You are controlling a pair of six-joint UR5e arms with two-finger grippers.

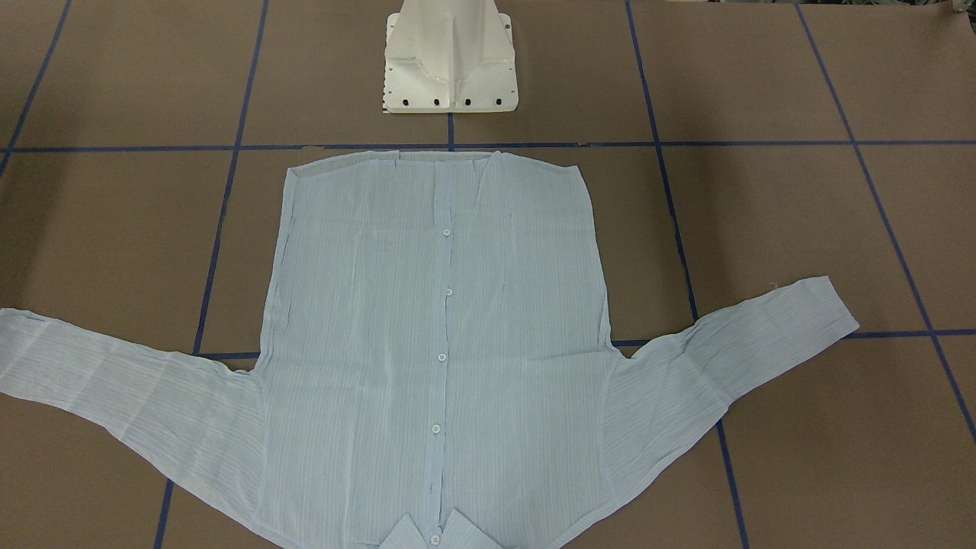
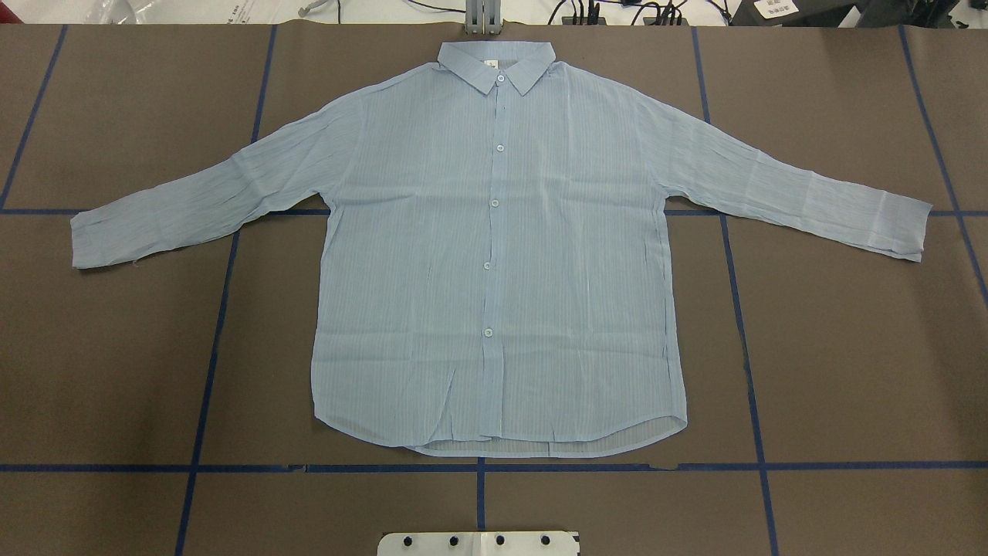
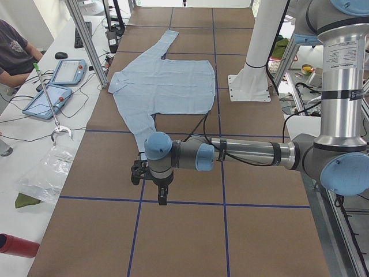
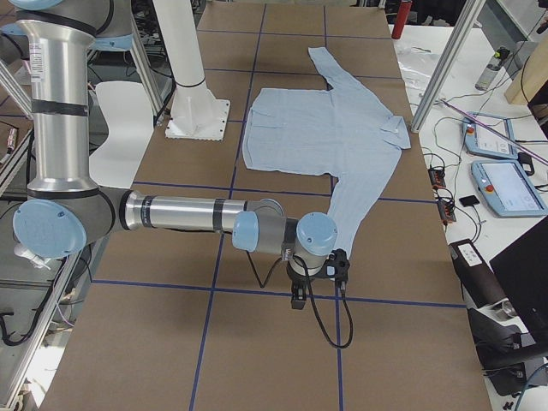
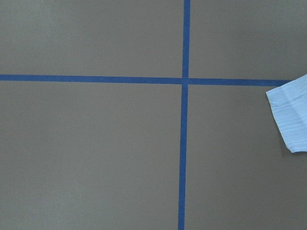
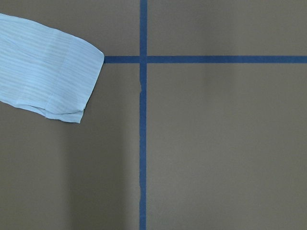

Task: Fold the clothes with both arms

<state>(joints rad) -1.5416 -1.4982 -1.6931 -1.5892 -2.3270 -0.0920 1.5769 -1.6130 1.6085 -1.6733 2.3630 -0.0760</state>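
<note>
Lying flat, shirt (image 2: 494, 255) fills overhead; left claw (image 3: 162, 198), right claw (image 4: 297, 299) only in side views, state untellable.

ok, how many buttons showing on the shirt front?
5 buttons in a line down the shirt placket: one at the collar, four spaced below, lowest well above the hem. Cuff buttons, if any, don't show.

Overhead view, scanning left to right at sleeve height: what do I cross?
All on the shirt: view-left cuff → view-left sleeve → button placket → view-right sleeve → view-right cuff.
</note>
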